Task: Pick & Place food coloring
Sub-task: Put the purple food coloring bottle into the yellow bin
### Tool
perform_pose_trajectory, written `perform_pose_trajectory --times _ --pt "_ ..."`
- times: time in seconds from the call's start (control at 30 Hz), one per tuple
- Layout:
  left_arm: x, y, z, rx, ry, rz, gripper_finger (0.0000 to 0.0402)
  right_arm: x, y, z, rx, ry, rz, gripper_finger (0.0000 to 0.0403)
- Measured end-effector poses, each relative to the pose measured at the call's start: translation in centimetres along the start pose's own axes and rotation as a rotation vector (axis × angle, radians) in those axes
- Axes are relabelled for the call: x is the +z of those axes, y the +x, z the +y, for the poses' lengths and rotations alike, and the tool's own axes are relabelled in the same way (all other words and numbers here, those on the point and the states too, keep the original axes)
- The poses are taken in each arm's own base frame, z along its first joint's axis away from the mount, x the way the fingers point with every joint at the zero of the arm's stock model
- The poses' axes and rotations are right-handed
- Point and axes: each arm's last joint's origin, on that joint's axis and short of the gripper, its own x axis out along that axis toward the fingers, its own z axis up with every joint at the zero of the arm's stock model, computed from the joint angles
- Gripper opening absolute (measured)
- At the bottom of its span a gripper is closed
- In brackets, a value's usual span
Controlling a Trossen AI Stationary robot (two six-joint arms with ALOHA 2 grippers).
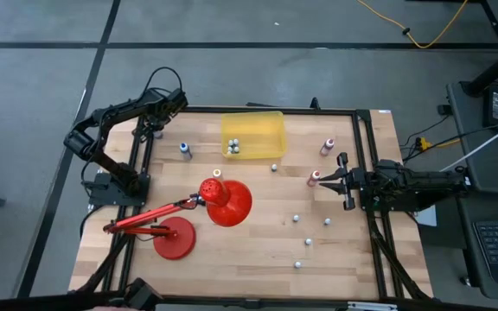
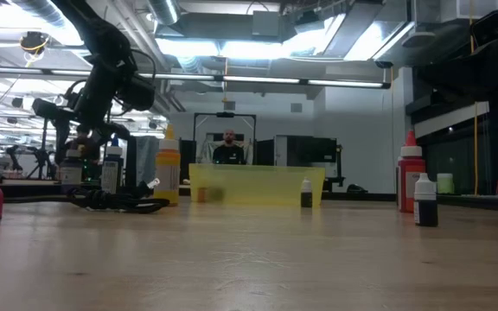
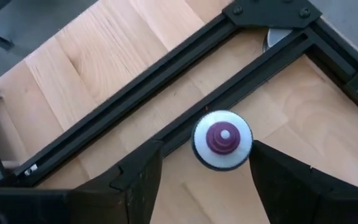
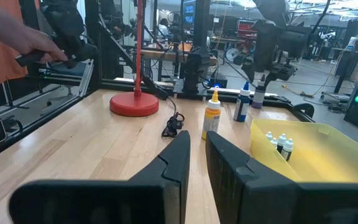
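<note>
My left gripper (image 1: 156,130) is open at the table's far left corner, pointing down over a white-bodied bottle with a dark red cap (image 3: 222,140); its fingers stand on either side of the bottle. My right gripper (image 1: 322,183) is shut at the table's right, its tips beside a red food coloring bottle (image 1: 314,179); only a narrow slit shows between its fingers in the right wrist view (image 4: 197,149). Several tiny bottles stand in the yellow bin (image 1: 271,138). Others stand loose on the table: a blue one (image 1: 184,150), a pink one (image 1: 327,147), small ones (image 1: 309,242). My left gripper points down with one finger on each side of the dark-red-capped bottle. One finger (image 3: 272,168) stands right at the bottle's edge, and I cannot tell whether it touches. The bottle stands upright on the table beside the black frame rail.
A red desk lamp (image 1: 225,203) with a round base (image 1: 173,238) takes up the table's left middle. A black frame (image 1: 366,130) runs around the table. A person's hand (image 4: 33,43) holds a dark device beyond the table. Bare wood lies near the table's front edge.
</note>
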Motion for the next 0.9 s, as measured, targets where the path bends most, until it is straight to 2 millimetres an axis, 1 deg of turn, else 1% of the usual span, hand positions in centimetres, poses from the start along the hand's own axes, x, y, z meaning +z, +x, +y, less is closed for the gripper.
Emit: perform_pose_trajectory --times 0.37,0.7,0.9 --pt "0.14 0.07 -0.48 -0.043 0.004 -0.013 0.0230 0.00 0.00 0.00 0.000 0.000 0.000 0.0056" --pt "0.18 0.06 -0.60 -0.053 -0.002 -0.023 0.0182 0.00 0.00 0.00 0.000 0.000 0.000 0.0056" --pt "0.18 0.06 -0.60 -0.053 -0.002 -0.025 0.0162 0.00 0.00 0.00 0.000 0.000 0.000 0.0056"
